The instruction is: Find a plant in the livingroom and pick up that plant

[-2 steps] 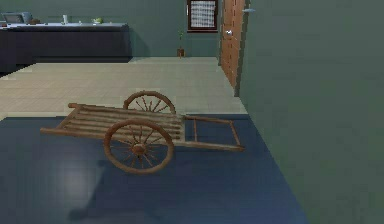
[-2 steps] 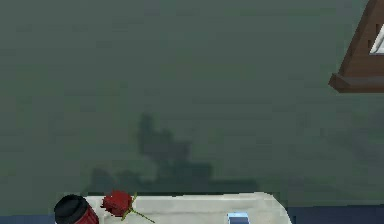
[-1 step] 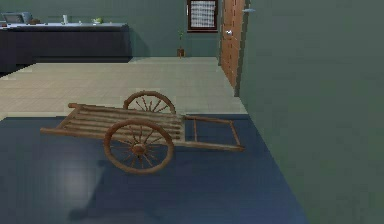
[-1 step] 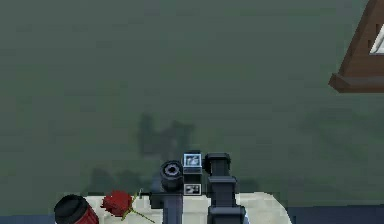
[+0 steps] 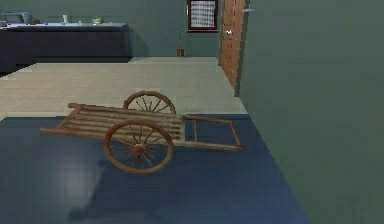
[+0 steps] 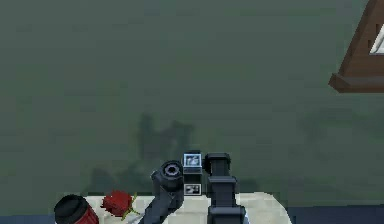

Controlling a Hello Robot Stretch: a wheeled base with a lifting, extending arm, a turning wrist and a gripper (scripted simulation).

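Note:
Low in the arm side view, my arm (image 6: 222,200) rises from the bottom edge, with the two white marker squares (image 6: 193,172) at its end. Left of them is the gripper (image 6: 165,192), a dark body over a pale tabletop (image 6: 262,208). A small red thing (image 6: 118,203) and a red-and-black round thing (image 6: 72,211) lie on that top close to the gripper, so I cannot tell whether it holds anything. In the forward view a small slim thing (image 5: 181,47) stands on the floor by the far wall, too small to name.
A wooden two-wheeled cart (image 5: 138,130) stands on the dark blue floor straight ahead. Beyond it lie pale tiles, a dark counter (image 5: 65,42) at the back left and a brown door (image 5: 231,45) on the right. A green wall (image 6: 190,80) faces the arm, with a brown frame (image 6: 362,62) at top right.

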